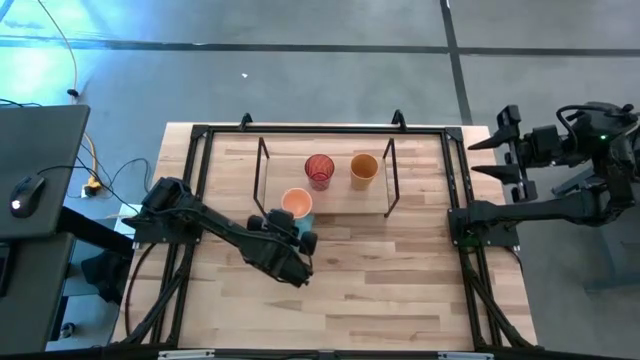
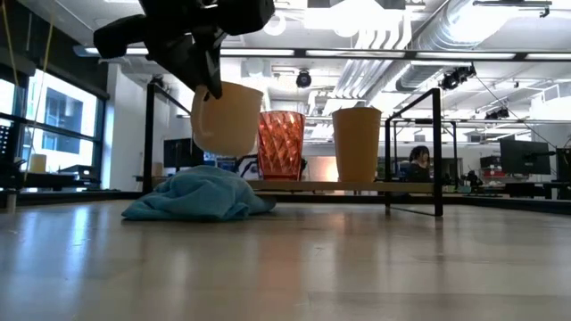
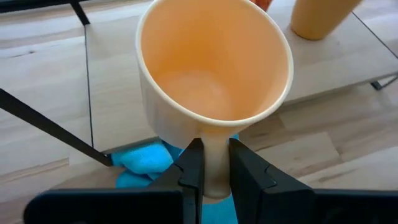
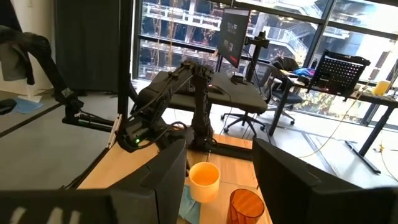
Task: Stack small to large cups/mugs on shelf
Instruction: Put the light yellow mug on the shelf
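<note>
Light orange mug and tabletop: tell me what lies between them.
The teal-blue cloth lies bunched beneath the light orange mug, which the left gripper holds lifted clear by its handle. The low view shows it.

Open-plan office – exposed ceiling ducts (image 2: pixel 419 53), monitors (image 4: pixel 231 34), desk chairs (image 4: pixel 249 109)

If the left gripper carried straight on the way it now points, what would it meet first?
Probably the shelf: the left gripper, its jaws shut on the handle of the light orange mug, faces the shelf's near edge. The mug would likely reach it first, though depth is unclear.
</note>
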Robot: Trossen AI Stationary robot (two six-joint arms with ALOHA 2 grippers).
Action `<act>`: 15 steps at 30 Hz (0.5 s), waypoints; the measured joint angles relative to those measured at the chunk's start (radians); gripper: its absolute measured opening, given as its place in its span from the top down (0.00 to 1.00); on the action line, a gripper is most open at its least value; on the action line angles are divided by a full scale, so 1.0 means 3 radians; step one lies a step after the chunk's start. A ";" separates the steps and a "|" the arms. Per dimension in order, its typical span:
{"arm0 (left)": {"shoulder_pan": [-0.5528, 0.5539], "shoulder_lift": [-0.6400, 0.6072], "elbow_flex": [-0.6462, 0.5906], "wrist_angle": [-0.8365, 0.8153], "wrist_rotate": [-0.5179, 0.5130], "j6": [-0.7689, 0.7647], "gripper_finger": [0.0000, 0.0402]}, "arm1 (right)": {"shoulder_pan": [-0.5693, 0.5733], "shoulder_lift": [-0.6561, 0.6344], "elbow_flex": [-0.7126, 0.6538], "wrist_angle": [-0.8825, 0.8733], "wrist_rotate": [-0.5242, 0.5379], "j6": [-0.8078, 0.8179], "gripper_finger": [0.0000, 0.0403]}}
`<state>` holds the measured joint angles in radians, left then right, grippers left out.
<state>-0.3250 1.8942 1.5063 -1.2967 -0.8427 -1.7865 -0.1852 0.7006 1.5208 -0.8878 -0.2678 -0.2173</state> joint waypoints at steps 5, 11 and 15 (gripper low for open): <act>0.0018 -0.0001 0.0000 -0.0082 -0.0048 -0.0177 0.91 | 0.0000 0.0000 0.0000 -0.0033 -0.0043 0.0051 0.56; 0.0078 -0.0043 0.0001 -0.0054 -0.0061 -0.0289 0.91 | 0.0000 0.0000 0.0000 -0.0045 -0.0094 0.0059 0.56; 0.0143 -0.0173 0.0000 -0.0013 -0.0052 -0.0294 0.91 | -0.0001 -0.0001 0.0000 -0.0046 -0.0094 0.0057 0.56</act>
<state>-0.2821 1.8422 1.5063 -1.3005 -0.8583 -1.8749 -0.1854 0.7002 1.5208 -0.9016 -0.2958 -0.2001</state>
